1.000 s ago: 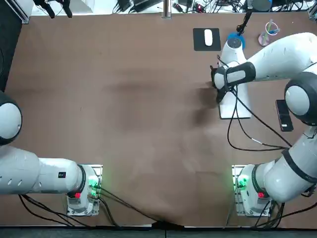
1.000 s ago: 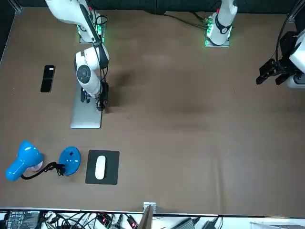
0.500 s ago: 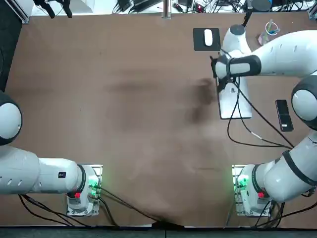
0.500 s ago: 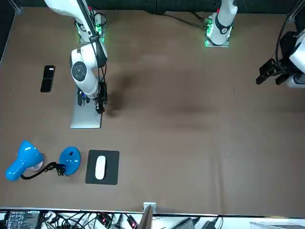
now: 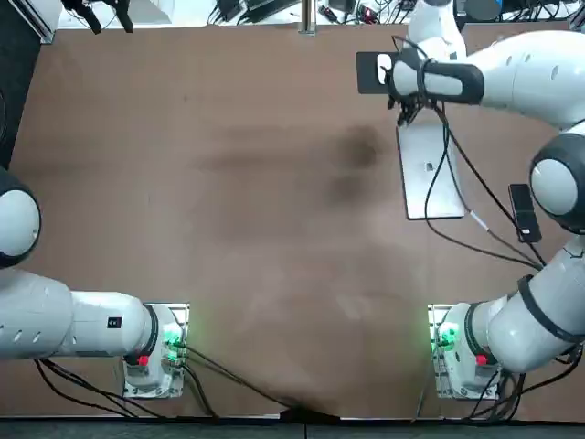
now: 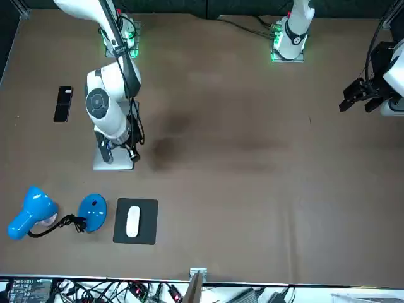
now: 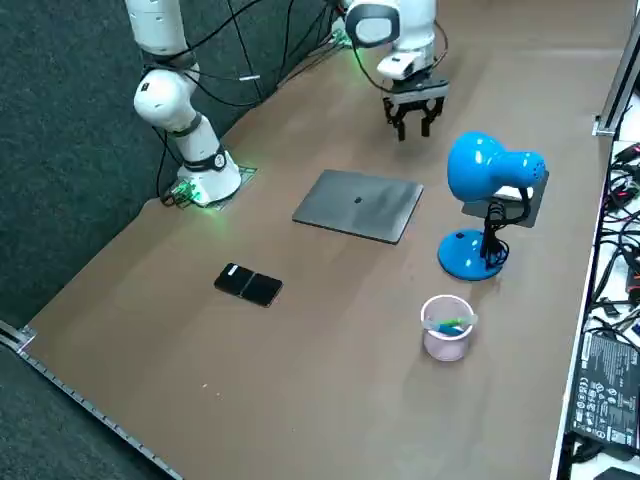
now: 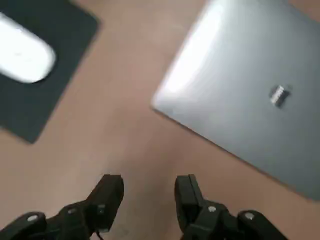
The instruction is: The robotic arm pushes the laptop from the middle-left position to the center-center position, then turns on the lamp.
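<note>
A: Right gripper (image 8: 148, 186) state?
B: Fingers narrowly parted, holding nothing, over bare table off the laptop's (image 8: 240, 100) far-left corner. The laptop lies closed, right of centre.
A: Push advice?
B: Drop low and meet an edge mid-length; contact at a corner would likely spin it.

On the brown surface (image 5: 228, 183) there are six things:

- one closed grey metal laptop (image 5: 430, 169)
- one blue desk lamp with a round base (image 7: 488, 175)
- one flat black phone (image 5: 524, 212)
- one white oval mouse (image 6: 132, 222)
- one black rectangular mouse pad (image 6: 149, 235)
- one translucent pink cup (image 7: 447, 332)

One black two-finger hand (image 8: 148, 182), fingers apart, hovers between the laptop's corner and the mouse pad.
</note>
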Controlling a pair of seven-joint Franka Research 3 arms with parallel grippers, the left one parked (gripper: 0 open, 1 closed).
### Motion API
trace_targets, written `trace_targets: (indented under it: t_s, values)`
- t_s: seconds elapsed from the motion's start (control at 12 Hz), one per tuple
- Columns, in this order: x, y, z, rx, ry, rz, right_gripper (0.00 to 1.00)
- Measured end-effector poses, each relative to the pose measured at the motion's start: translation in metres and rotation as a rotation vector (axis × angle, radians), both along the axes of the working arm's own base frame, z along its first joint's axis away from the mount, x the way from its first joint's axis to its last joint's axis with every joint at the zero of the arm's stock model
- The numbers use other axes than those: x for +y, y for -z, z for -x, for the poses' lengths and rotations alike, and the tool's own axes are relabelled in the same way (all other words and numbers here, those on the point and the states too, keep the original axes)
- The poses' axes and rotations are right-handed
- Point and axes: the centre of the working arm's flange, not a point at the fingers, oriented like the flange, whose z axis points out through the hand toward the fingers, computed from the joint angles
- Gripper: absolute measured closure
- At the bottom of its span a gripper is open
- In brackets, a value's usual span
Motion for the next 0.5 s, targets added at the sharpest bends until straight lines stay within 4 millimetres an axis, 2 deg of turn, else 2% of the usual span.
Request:
trace_targets:
  t_s: [0.08,0.42,0.5]
  values:
    - [0.004,-0.006,-0.01,-0.01,-0.083,0.003,0.35]
    - [0.005,-0.005,-0.032,-0.043,-0.471,0.138,0.83]
    - [0.003,-0.003,-0.036,-0.041,-0.572,0.179,0.84]
